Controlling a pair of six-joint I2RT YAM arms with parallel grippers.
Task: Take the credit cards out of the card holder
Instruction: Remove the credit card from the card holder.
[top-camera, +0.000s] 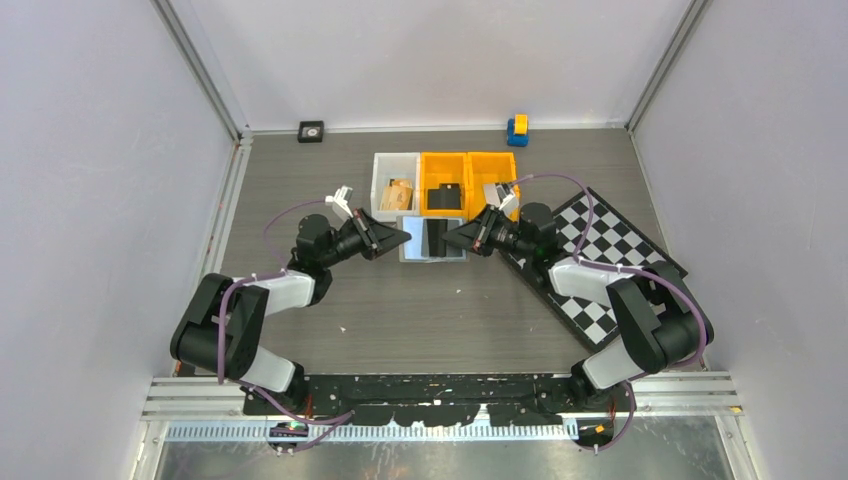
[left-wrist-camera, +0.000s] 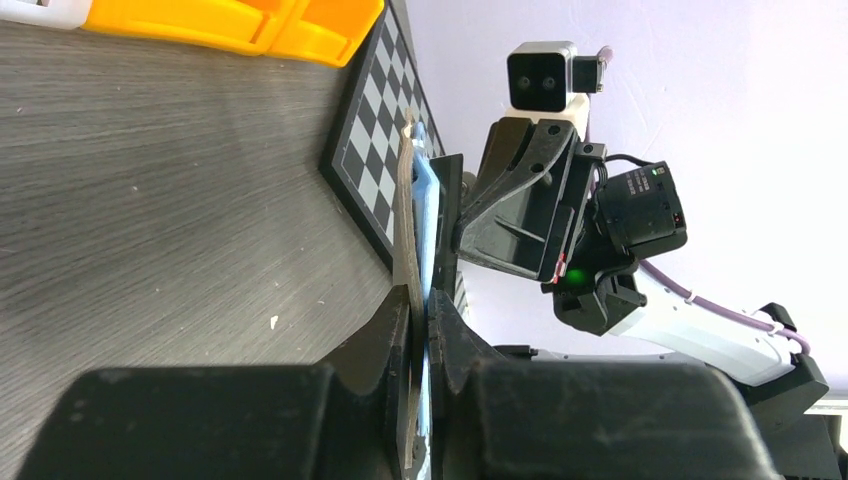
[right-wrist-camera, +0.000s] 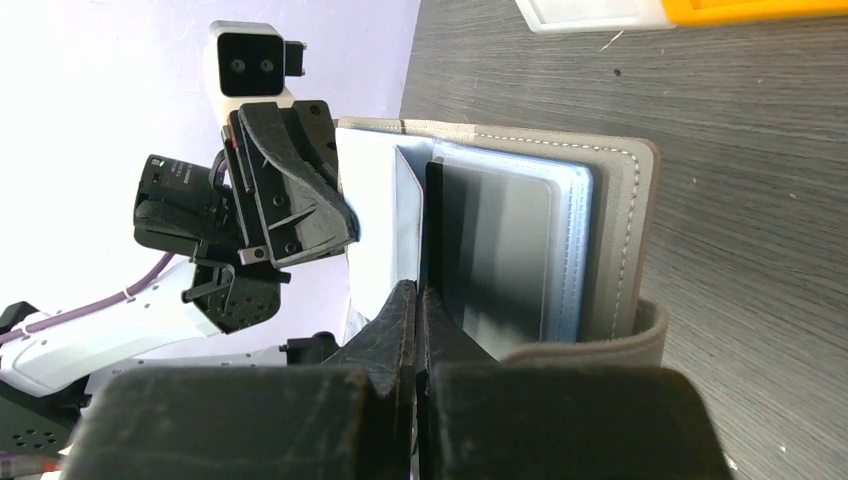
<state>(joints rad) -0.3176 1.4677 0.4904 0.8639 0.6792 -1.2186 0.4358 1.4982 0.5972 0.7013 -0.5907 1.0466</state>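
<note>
the card holder spreads open between both arms, just before the bins, exposing its pockets. the left end effector clenches its grey flap as an anchor. the right end effector pinches what looks like a black card, likely to draw it out.

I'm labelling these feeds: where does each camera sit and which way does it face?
Top external: above and behind, looking down on the wood-grain table; left arm and right arm show whole.
Left wrist: on the left arm, facing right along the flat grey bi-fold wallet in shut left jaws.
Right wrist: on the right arm, facing left; right jaws shut on a thin black card.
Shared: each wrist view shows the opposite arm.
</note>
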